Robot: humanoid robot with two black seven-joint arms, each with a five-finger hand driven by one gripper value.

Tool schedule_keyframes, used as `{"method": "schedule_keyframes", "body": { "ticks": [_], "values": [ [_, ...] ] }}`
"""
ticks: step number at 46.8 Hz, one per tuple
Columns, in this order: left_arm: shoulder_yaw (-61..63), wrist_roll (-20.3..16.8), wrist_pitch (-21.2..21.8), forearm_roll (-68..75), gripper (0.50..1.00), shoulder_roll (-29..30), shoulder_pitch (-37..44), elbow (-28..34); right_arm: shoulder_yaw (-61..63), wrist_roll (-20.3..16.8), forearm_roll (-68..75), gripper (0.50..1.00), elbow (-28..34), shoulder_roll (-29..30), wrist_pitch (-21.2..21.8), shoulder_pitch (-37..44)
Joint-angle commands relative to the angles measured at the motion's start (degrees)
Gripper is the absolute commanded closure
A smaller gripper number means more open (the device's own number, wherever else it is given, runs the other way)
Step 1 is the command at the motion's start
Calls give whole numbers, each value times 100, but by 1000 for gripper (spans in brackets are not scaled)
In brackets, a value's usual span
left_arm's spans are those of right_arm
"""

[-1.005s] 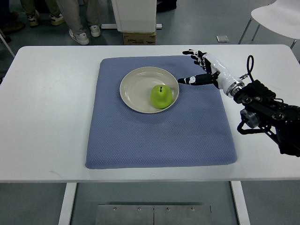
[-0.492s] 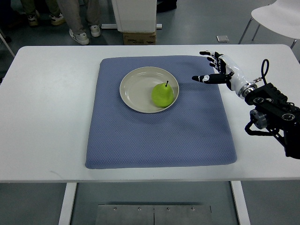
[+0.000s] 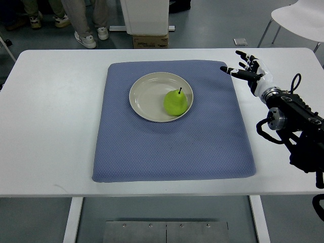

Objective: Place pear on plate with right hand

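Observation:
A green pear with a short dark stem rests on the right part of a round cream plate. The plate lies on a blue mat in the middle of the white table. My right hand hovers over the mat's far right corner, well to the right of the plate, with its fingers spread and holding nothing. Its black forearm comes in from the right edge. The left arm does not show.
Beyond the table's far edge stand people's legs and shoes, a white cabinet base with a cardboard box, and a white chair at the upper right. Bare white tabletop lies left of the mat.
The right hand has drawn back from the plate's right rim toward the right and far side, staying open. The pear settled slightly on the plate, its stem now pointing up.

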Motion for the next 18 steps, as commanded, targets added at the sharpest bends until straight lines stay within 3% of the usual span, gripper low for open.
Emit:
{"method": "schedule_keyframes", "body": {
  "ticks": [1,18],
  "values": [
    [0,0,0,3,500,0,0,-5,388,22,0,500,4,110,-47,-63],
    [0,0,0,-5,500,0,0,-5,1417,49,0,500,48,655,-39,-274]
  ]
}}
